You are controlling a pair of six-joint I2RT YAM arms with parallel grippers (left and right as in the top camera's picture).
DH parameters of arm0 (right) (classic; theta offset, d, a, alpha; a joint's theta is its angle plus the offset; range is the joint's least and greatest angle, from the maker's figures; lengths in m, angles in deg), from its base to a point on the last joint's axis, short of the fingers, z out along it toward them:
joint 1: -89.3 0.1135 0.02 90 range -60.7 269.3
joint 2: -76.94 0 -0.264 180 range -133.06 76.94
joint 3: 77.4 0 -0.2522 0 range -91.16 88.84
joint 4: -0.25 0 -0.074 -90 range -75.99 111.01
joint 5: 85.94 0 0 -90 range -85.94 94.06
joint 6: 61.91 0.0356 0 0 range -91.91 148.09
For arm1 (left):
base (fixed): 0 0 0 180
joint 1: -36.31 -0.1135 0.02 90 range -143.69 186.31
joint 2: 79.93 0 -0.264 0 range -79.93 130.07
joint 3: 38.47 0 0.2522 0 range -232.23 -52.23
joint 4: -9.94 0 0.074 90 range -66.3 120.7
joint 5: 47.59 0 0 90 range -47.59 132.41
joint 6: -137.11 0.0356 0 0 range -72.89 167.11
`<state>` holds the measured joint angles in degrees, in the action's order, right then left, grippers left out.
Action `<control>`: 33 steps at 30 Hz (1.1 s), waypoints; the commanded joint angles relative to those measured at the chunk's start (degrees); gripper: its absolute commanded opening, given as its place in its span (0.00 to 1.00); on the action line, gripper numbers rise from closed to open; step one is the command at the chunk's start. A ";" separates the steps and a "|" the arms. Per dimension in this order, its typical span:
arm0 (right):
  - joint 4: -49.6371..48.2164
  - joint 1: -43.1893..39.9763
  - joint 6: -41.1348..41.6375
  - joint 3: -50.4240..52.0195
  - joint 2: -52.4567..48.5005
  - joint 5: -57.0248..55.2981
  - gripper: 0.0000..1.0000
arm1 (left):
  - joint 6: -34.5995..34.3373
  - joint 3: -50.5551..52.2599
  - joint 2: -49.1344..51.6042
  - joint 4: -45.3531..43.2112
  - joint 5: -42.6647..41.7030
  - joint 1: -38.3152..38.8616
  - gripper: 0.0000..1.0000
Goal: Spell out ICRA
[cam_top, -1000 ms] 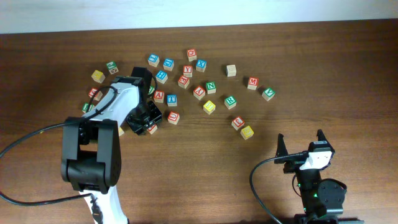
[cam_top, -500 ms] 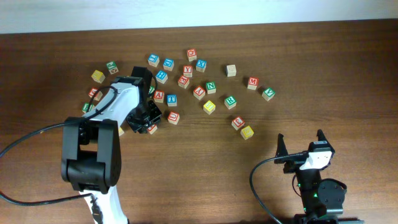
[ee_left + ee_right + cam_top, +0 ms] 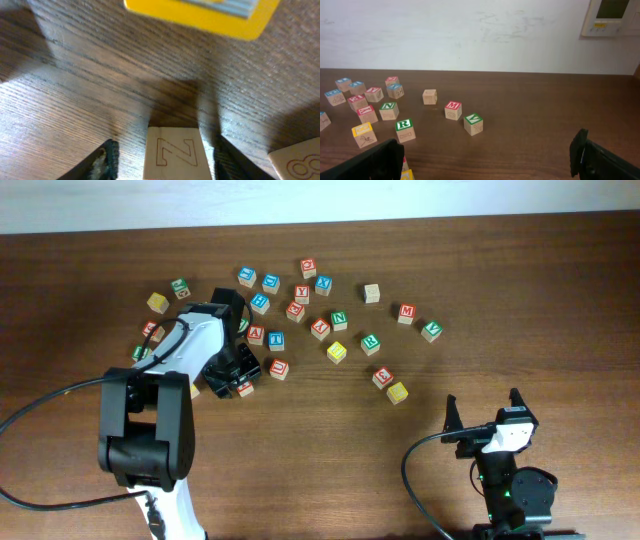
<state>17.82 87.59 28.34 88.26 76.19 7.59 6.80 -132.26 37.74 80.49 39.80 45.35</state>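
1. A dark brown wooden table (image 3: 520, 290), matte with a fine straight grain, fills my overhead view. Behind it is a plain white wall (image 3: 470, 35) with faint scuffs, carrying a beige rectangular wall panel (image 3: 612, 17)
2. The white-and-black left arm (image 3: 150, 410) reaches in among the scattered blocks. My left gripper (image 3: 162, 157) sits low over the table, its black fingers spread either side of a pale wooden cube outlined with a Z (image 3: 175, 152). A gap shows on one side, so it is released, not clamped
3. My right gripper (image 3: 483, 412) sits well apart from the blocks, jaws wide and holding nothing
4. The cubes are small, square-edged and colour-faced. The green R cube (image 3: 370, 342) lies just beside a yellow cube (image 3: 337, 352) whose letter I cannot read. The red A cube (image 3: 256, 334) lies near the left arm, and I cannot pick out the I
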 commanded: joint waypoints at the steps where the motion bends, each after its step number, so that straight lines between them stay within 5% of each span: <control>1: 0.26 0.22 0.61 0.26 0.24 0.72 0.98 | 0.13 0.70 0.72 0.52 0.44 0.17 0.45; 6: 0.26 0.22 0.61 0.26 0.24 0.72 0.98 | 0.13 0.70 0.72 0.52 0.44 0.17 0.30; 13: 0.26 0.22 0.61 0.26 0.24 0.72 0.98 | 0.24 0.59 0.70 1.97 -0.22 -1.99 0.27; 16: 0.26 0.22 0.61 0.26 0.24 0.72 0.98 | 8.39 -1.03 0.39 2.47 -4.11 -2.34 0.23; 25: 0.26 0.22 0.61 0.26 0.24 0.72 0.98 | 11.98 -15.63 -12.96 20.13 -9.70 -2.03 0.25; 30: 0.26 0.22 0.61 0.26 0.24 0.72 0.98 | 15.39 -14.71 -17.14 25.57 -8.87 4.17 0.27; 33: 0.26 0.22 0.61 0.26 0.24 0.72 0.98 | 13.75 -7.56 -17.09 20.70 -8.33 10.88 0.27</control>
<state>17.82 87.59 28.32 88.26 76.19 7.59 20.48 -145.13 20.03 103.51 31.45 51.73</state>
